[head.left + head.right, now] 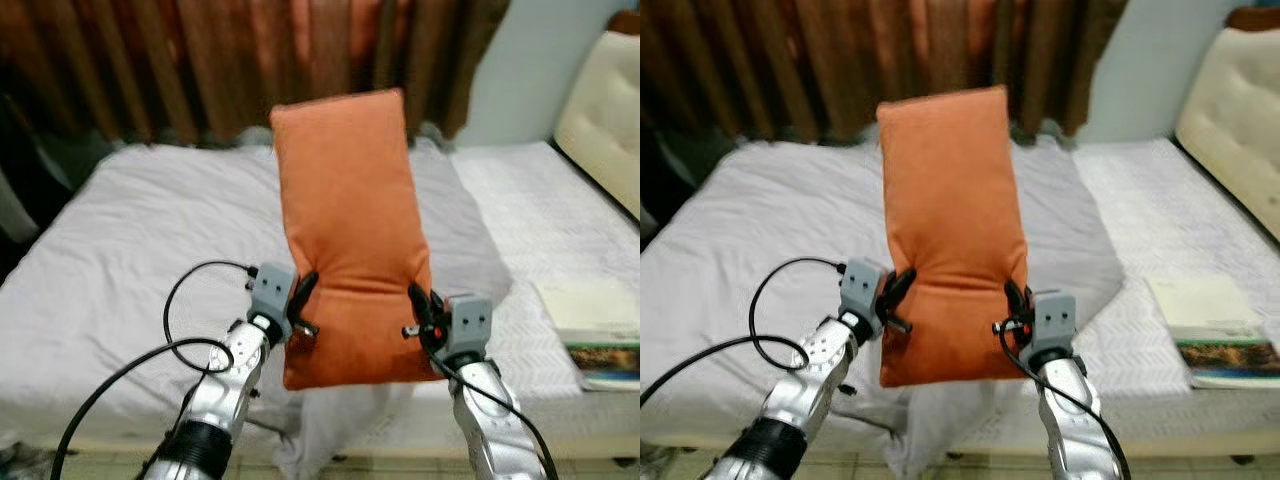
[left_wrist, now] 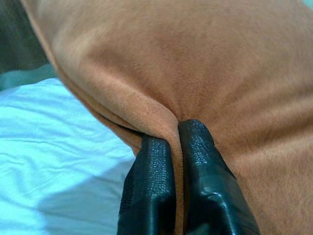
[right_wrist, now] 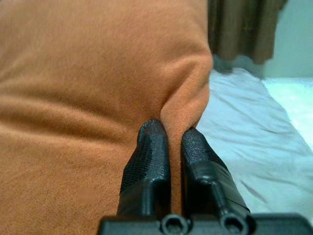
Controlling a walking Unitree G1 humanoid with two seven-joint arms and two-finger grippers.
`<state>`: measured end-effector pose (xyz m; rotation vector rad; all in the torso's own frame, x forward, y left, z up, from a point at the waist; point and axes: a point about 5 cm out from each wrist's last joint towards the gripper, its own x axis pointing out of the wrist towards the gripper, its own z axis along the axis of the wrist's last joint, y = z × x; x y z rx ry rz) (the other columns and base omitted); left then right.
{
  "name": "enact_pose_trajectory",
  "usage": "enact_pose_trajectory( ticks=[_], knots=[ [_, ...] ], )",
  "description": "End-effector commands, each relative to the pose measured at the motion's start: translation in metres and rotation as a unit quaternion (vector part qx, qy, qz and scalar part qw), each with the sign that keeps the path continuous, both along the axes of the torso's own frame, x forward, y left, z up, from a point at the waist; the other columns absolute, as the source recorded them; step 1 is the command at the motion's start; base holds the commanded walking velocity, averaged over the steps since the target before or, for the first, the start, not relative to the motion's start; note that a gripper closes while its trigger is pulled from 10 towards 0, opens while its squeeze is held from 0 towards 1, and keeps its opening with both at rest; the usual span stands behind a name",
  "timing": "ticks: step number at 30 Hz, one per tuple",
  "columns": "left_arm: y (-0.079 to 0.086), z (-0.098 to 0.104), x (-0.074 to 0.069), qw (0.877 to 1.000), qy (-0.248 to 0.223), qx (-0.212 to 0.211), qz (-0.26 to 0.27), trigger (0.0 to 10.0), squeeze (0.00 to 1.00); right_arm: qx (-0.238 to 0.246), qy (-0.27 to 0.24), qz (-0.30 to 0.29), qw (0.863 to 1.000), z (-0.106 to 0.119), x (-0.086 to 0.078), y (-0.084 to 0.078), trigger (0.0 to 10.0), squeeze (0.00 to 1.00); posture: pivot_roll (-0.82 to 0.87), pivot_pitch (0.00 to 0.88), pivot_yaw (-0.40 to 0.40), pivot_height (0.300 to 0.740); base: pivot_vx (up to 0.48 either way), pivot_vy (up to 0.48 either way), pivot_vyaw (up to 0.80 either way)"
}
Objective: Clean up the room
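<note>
A: Wide grey-sheeted bed (image 1: 150, 230) beyond the jaws, brown curtains (image 1: 150, 60) behind, books (image 1: 600, 330) off right.

B: Soft velvety orange cushion (image 1: 350, 230) held upright between them — left gripper (image 2: 177, 128) and right gripper (image 3: 168, 128) each clenched on a side edge.

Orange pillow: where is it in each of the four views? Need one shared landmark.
Left eye: orange pillow centre, upright, held above the bed.
Right eye: centre-left.
Left wrist: left gripper pinches its edge.
Right wrist: right gripper pinches its edge.
Shared landmark: the grey bedsheet.
</note>
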<state>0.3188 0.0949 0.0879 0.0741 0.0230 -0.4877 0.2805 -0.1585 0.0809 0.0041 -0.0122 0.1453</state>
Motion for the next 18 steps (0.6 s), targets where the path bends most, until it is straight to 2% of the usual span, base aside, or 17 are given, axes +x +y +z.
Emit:
enact_pose_trajectory(
  ticks=[1, 11, 18],
  knots=[
    [0.033, 0.001, 0.005, 0.997, -0.010, 0.005, 0.071, 10.0, 0.00, -0.004, -0.026, -0.074, 0.997, 0.011, 0.001, -0.032, 10.0, 0.00, -0.13, 0.000, 0.044, 0.740, 0.000, -0.472, 0.00],
    [0.032, -0.011, 0.002, 0.996, 0.003, 0.005, 0.093, 10.0, 0.00, -0.003, -0.008, -0.048, 0.999, 0.005, 0.003, -0.029, 10.0, 0.00, -0.12, 0.000, 0.027, 0.740, 0.000, -0.465, 0.00],
    [0.039, -0.012, 0.005, 0.994, 0.005, 0.013, 0.105, 10.0, 0.00, -0.004, 0.002, -0.037, 0.999, 0.000, 0.005, -0.026, 10.0, 0.00, -0.11, 0.000, 0.019, 0.740, 0.000, -0.460, 0.00]
  ],
)
